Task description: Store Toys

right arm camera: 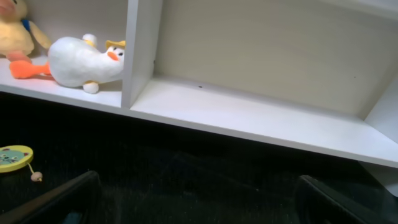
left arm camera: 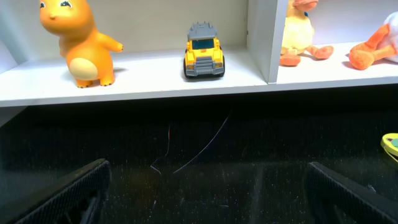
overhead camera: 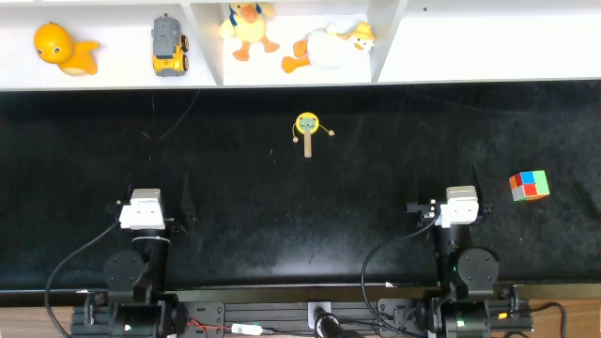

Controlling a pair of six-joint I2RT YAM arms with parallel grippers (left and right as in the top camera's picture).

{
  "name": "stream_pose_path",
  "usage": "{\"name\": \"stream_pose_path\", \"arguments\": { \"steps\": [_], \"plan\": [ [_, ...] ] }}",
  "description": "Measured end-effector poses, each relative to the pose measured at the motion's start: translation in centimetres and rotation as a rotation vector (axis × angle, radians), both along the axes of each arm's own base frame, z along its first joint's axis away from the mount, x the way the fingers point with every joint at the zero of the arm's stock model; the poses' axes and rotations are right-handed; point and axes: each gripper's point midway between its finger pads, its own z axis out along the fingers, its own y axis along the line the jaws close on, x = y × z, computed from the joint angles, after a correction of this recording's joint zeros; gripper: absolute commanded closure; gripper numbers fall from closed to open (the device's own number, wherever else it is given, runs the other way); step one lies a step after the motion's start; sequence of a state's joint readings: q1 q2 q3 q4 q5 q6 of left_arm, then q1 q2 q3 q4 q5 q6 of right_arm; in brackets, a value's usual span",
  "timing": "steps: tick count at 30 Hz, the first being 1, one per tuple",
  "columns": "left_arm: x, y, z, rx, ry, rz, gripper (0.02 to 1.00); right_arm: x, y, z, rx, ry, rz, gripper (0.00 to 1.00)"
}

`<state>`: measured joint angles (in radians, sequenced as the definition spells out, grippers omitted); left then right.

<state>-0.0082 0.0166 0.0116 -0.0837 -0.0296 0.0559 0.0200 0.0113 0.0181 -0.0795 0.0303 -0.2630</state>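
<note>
A small yellow rattle drum (overhead camera: 307,126) with a wooden handle lies on the black table, in the middle near the shelf; its edge shows in the left wrist view (left arm camera: 391,144) and the right wrist view (right arm camera: 16,158). A coloured cube (overhead camera: 529,185) sits at the table's right. On the white shelf stand an orange dinosaur (overhead camera: 64,47) (left arm camera: 79,38), a yellow truck (overhead camera: 169,47) (left arm camera: 203,53), a yellow duck plush (overhead camera: 249,28) (left arm camera: 298,34) and a white goose plush (overhead camera: 331,47) (right arm camera: 84,60). My left gripper (left arm camera: 205,193) and right gripper (right arm camera: 196,202) stand open near the table's front, holding nothing.
The shelf (overhead camera: 470,56) runs along the table's back edge, split by upright dividers (right arm camera: 140,53). Its right compartment (right arm camera: 261,115) holds nothing. Black table surface (overhead camera: 282,216) spreads wide between the arms and the shelf.
</note>
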Motion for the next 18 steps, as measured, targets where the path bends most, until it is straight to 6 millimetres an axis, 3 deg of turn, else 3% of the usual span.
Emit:
{"name": "stream_pose_path", "arguments": {
  "steps": [6, 11, 14, 18],
  "plan": [
    [0.0, 0.0, 0.0, 0.0, 0.0, 0.0, 0.02, 0.2, -0.6, 0.0, -0.007, 0.0, -0.037, 0.007],
    [0.0, 0.0, 0.0, 0.0, -0.001, 0.0, 0.02, 0.6, -1.4, -2.8, 0.037, 0.205, -0.099, 0.007],
    [0.0, 0.0, 0.0, 0.0, -0.001, 0.0, 0.02, 0.8, -0.4, -2.6, 0.076, 0.354, -0.082, 0.005],
    [0.0, 0.0, 0.0, 0.0, -0.002, 0.0, 0.02, 1.6, 2.7, -1.3, 0.14, 0.531, -0.02, 0.005]
  ]
}}
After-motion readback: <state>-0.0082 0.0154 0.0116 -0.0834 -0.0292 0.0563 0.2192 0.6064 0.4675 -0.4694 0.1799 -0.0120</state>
